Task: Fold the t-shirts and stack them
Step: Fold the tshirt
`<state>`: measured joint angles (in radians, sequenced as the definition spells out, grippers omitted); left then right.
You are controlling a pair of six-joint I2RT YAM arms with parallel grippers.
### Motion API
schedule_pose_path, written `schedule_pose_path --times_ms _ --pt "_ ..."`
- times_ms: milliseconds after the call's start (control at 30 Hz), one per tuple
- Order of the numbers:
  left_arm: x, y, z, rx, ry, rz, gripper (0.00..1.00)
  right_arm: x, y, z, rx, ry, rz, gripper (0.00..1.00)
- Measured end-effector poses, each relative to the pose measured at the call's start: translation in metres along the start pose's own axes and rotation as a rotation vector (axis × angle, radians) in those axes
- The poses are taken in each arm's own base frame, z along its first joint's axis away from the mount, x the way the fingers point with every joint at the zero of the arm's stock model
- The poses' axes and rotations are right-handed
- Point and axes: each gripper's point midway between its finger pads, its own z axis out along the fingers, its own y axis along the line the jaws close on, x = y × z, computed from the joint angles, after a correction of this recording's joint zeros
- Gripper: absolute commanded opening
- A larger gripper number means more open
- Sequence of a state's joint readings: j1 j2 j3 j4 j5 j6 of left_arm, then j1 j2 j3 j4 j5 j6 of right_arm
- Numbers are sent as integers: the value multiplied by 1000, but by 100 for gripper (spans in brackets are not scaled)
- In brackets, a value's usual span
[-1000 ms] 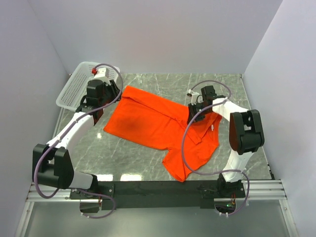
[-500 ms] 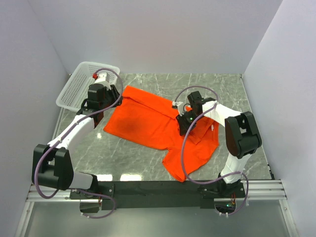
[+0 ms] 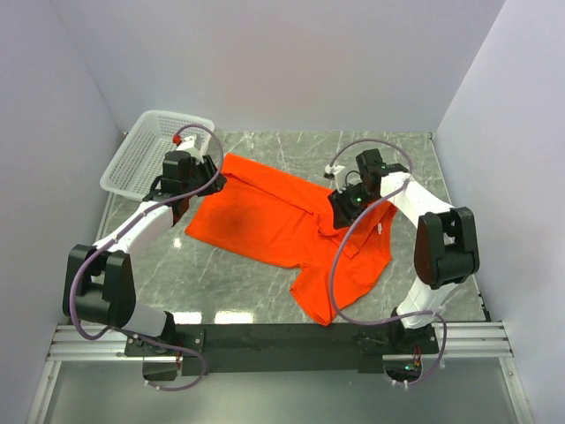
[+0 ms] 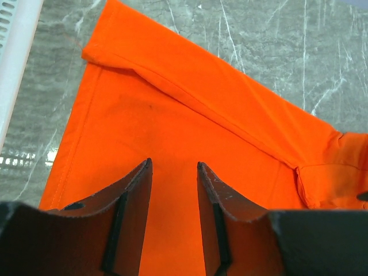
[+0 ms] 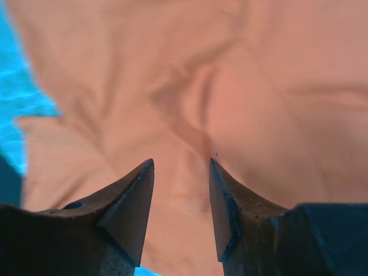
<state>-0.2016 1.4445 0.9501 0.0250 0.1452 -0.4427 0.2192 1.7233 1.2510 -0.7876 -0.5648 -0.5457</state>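
The plain orange-red short-sleeved t-shirt of soft cloth [image 3: 265,221] lies partly folded across the middle of the grey, white-veined, glossy stone-look counter [image 3: 291,146]. Its left half is smooth and nearly flat, with a long straight ridge of doubled cloth along the far edge. Its right half is rumpled, and one part reaches toward the near edge. The white plastic mesh basket [image 3: 141,159], rectangular with an open lattice wall, sits at the far left corner, near the shirt's corner but apart from it. The left claw [image 4: 172,167] hovers over the flat cloth by a stitched hem, its two dark wedge-shaped fingers moderately apart with nothing between them. The right claw [image 5: 181,162] hangs close above soft creases in the rumpled part, fingers likewise parted and gripping no cloth.
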Motion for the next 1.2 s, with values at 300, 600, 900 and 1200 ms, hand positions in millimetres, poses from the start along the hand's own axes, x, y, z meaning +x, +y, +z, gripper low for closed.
schedule_pose_path --times_ms 300,600,900,1200 --pt "0 -1 0 3 0 -1 43 21 -21 9 39 83 -101 52" --pt "0 -2 0 7 2 -11 43 35 -24 26 1 139 -128 49" --pt "0 -2 0 8 1 -15 43 43 -20 34 -14 169 -123 18" --pt "0 -3 0 10 1 -15 42 46 10 26 -45 172 -160 0"
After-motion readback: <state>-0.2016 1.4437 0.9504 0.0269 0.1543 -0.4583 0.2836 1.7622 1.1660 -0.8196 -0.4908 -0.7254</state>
